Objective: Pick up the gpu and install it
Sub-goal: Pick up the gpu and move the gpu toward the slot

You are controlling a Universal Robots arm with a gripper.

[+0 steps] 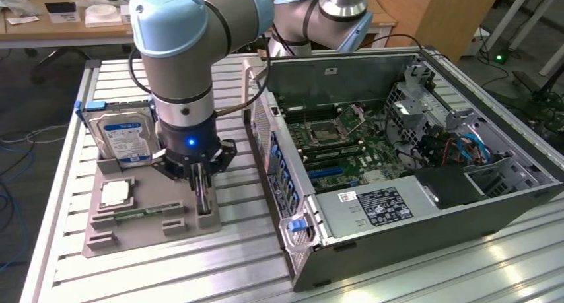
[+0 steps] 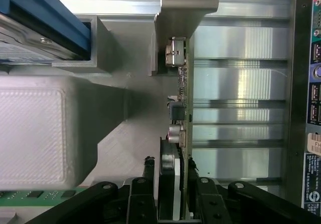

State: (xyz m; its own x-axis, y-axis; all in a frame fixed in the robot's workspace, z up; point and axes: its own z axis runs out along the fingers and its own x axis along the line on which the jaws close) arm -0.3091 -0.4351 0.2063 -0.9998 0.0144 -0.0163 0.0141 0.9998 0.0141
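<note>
Grasp step in hand: gripper (image 2: pixel 170 166) is seen clamped on the gpu (image 2: pixel 176 111), held edge-up between its fingers (image 2: pixel 149 170), seated in the grey holder (image 1: pixel 132 234) beneath. A straight, untilted lift is judged needed.

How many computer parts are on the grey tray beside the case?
4: hard drive upright at the back, processor flat in the middle, memory stick in front, gpu on edge between the fingers. The arm may hide more.
</note>
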